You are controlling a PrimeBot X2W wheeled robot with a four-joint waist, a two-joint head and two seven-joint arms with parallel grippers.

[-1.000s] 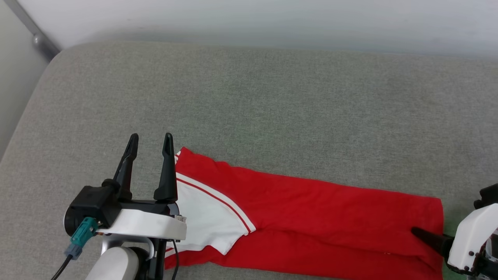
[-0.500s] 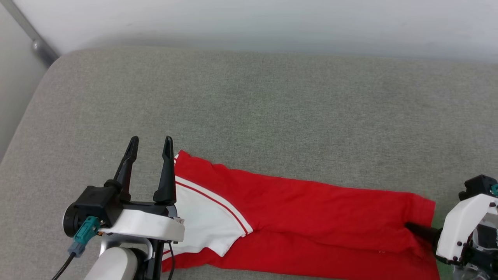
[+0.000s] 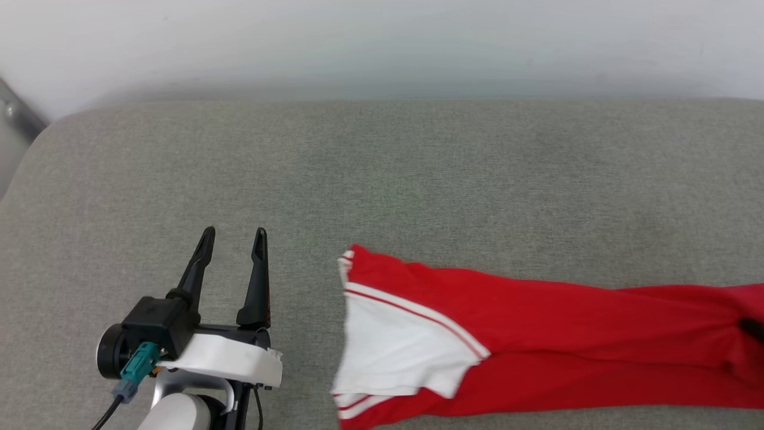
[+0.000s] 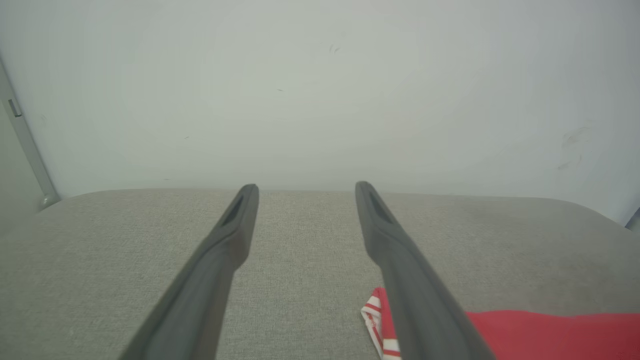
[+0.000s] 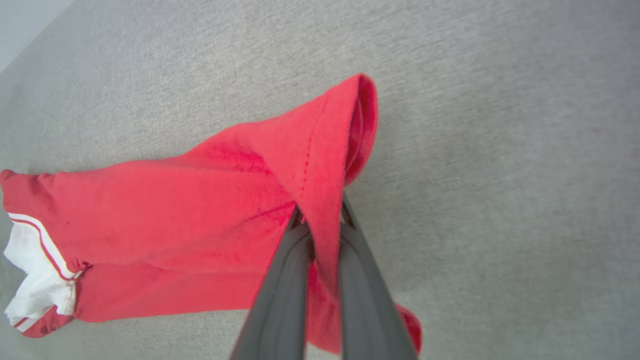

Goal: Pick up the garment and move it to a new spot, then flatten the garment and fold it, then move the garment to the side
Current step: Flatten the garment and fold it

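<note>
1. The garment (image 3: 537, 334) lies on the grey cushion (image 3: 382, 167) as a long folded band. In the head view it sits at 4 to 5 o'clock, runs from 9 towards 3 o'clock, and is cut off by the picture's edge.
2. Its white sleeve (image 3: 394, 352), edged with a red and white stripe, is at the band's 9 o'clock end. The rest shows plain red.
3. The right gripper (image 5: 320, 210) has its fingers pressed together on the red hem at the band's 3 o'clock end. In the right wrist view the hem stands up in a loop above the fingertips, and the sleeve end lies flat at 8 o'clock.
4. The left gripper (image 3: 234, 233) is at 8 o'clock in the head view. Its fingers are spread, point to 12 o'clock and hold nothing. The garment is apart from it, at its 3 o'clock.
5. In the left wrist view the garment's striped end shows at 5 o'clock, partly behind one finger.
6. A pale wall (image 3: 382, 42) stands behind the cushion at 12 o'clock.
</note>
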